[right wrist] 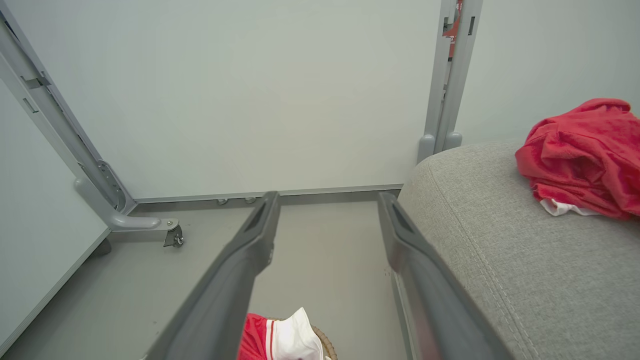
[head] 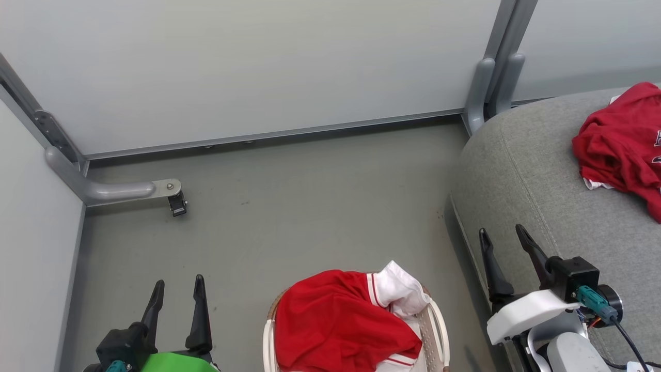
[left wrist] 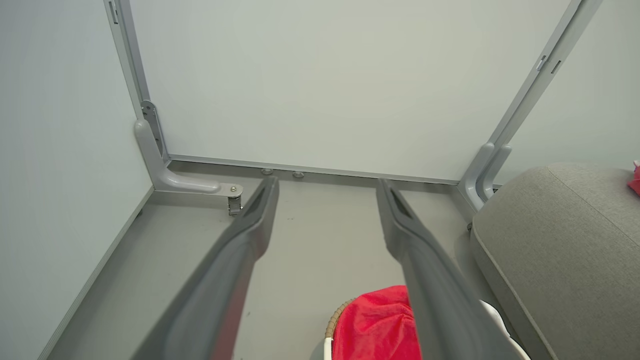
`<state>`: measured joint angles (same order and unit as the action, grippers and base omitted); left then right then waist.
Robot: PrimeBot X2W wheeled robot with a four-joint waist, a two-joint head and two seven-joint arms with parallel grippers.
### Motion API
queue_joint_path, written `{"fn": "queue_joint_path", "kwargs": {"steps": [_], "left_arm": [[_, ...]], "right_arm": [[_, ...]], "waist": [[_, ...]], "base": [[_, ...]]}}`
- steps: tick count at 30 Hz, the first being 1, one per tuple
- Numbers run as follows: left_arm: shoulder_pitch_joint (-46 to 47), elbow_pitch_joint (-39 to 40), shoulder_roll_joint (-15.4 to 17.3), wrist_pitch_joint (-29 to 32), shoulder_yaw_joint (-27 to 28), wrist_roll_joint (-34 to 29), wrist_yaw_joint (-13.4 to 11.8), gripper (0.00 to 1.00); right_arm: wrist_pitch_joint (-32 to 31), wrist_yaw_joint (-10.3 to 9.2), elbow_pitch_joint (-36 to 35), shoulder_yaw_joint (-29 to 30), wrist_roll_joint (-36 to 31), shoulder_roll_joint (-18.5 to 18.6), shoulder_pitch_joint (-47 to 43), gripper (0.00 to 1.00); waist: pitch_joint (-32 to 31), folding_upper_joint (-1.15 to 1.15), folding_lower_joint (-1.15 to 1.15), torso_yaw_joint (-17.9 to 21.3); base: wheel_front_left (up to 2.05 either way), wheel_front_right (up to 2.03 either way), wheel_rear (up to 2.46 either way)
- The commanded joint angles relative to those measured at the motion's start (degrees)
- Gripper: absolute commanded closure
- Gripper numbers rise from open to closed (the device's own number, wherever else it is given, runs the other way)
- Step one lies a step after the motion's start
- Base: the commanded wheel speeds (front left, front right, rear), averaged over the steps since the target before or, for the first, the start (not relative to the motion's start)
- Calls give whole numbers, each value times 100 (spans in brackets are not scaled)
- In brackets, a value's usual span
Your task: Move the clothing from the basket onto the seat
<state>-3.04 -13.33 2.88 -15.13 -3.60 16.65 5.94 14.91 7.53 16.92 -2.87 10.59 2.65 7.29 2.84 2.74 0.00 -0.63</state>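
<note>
Clothing (head: 622,142), red, on seat (head: 526,170): white lettering (head: 658,138) cut off, unreadable.

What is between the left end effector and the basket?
Just bare grey floor, seen in the head view, between the left end effector and the basket.

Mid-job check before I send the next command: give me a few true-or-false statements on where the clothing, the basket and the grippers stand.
1. A red garment lies on the seat. True.
2. The basket is empty. False: red and white clothing is heaped in it.
3. The left gripper and right gripper are both open and hold nothing. True.
4. The basket stands on the seat. False: it stands on the floor beside the seat.
</note>
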Motion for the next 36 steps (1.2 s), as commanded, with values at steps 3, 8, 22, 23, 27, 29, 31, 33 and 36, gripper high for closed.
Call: {"fn": "queue_joint_path", "kwargs": {"steps": [3,8,22,23,27,29,31,33,36], "left_arm": [[-81,4,2,-4,4,-22,-23,0],[-23,-3,2,-3,-40,-51,-10,0],[2134,-986,313,-2,-1188,-809,158,0],[2406,-1150,322,-3,-1375,-828,162,0],[3258,-1839,413,1,-2083,-850,162,0],[3643,-2200,406,15,-2410,-788,163,0],[4008,-2575,379,36,-2786,-722,163,0],[4317,-2920,405,121,-3144,-681,164,0],[4705,-3428,458,286,-3742,-598,163,0]], "right_arm": [[17,-8,-19,-8,-13,20,-70,0],[17,-8,-45,-6,-17,20,-47,0],[17,-8,-503,397,-314,21,903,0],[17,-8,-562,455,-340,17,1008,0],[17,-8,-744,516,-408,18,1343,0],[17,-8,-813,515,-391,17,1482,0],[17,-8,-891,535,-342,20,1603,0],[17,-8,-966,513,-294,17,1710,0],[17,-8,-1074,456,-225,16,1852,0]], "waist": [[29,0,0,-9],[97,0,0,-16],[1577,0,0,124],[1744,0,0,154],[2380,0,0,332],[2663,0,0,433],[2945,0,0,536],[3205,0,0,637],[3537,0,0,796]], "base": [[0,0,0],[0,0,0],[0,0,0],[0,0,0],[0,0,0],[0,0,0],[0,0,0],[0,0,0],[0,0,0]]}}
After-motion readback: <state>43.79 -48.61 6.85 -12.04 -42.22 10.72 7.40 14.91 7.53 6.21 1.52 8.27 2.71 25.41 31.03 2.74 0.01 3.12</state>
